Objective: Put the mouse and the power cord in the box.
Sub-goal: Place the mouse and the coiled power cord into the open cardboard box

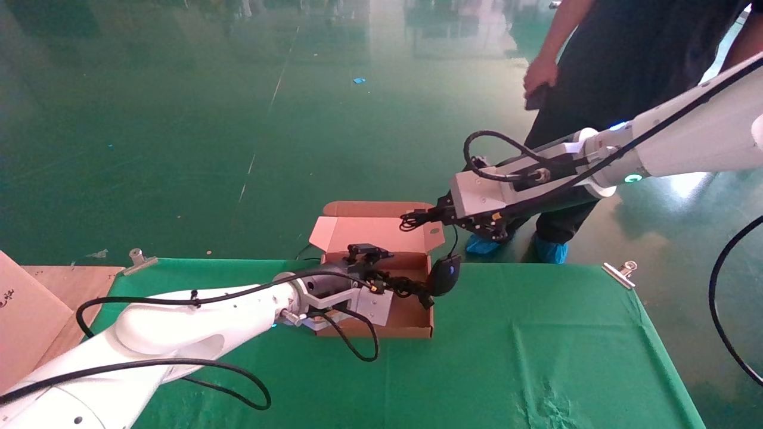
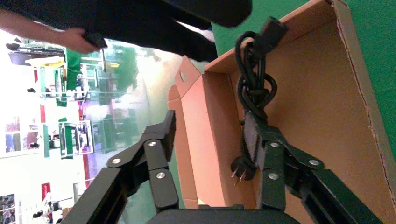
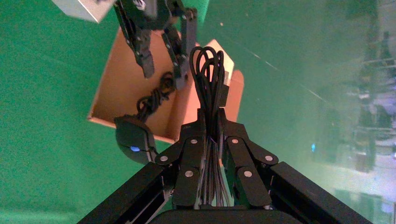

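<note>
Left gripper point(image 2: 217, 163) jaws spread over box point(image 1: 411, 319); power cord point(image 2: 254, 100) lies against one finger, inside box. Right gripper point(image 3: 209, 135) jaws clamped on looped cable of mouse point(image 1: 445, 274), which is suspended at box's right wall.

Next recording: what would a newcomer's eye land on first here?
Probably the mouse dangling by its bunched cable from the right pincer, beside the open box's right wall and not inside it. Next, the left pincer held open over the box, with the knotted power cord lying on the box floor against one finger.
</note>
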